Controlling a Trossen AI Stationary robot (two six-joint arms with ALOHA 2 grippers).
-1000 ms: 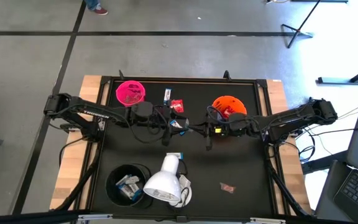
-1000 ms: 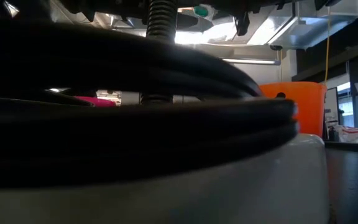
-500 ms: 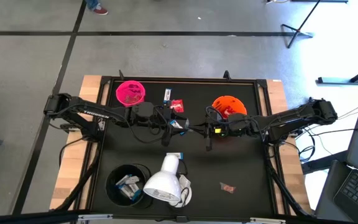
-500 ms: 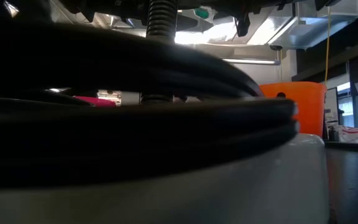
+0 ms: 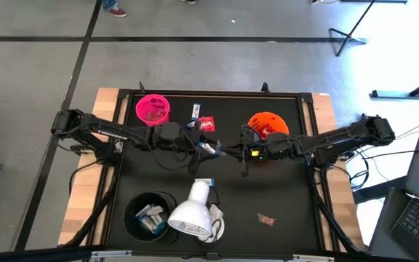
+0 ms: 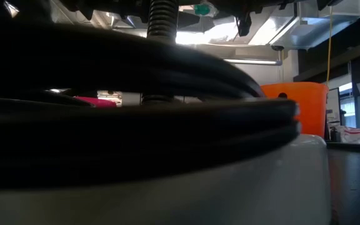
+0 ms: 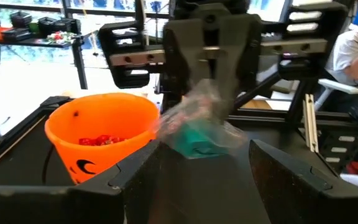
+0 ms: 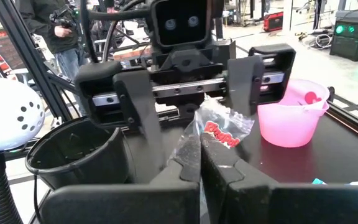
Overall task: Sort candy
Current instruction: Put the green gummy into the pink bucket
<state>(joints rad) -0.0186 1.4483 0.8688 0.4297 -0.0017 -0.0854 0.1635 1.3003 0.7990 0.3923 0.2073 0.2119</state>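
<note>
**Two grippers meet over one sweet at the table's middle**

The right gripper (image 5: 228, 151) is pinched tight on a clear-wrapped candy (image 8: 219, 132) at the centre of the high view; the left gripper (image 5: 204, 148) faces it with fingers (image 8: 135, 112) spread wide either side of the wrapper, not gripping it; an orange cup (image 5: 268, 125) with red sweets sits right of centre, a pink cup (image 5: 153, 108) upper left; a red packet (image 5: 206, 124) and a slim bar (image 5: 196, 111) lie between them; a black cup (image 5: 149, 215) sits lower left beside a white lamp (image 5: 193, 212); another red sweet (image 5: 266, 218) lies lower right.
</note>
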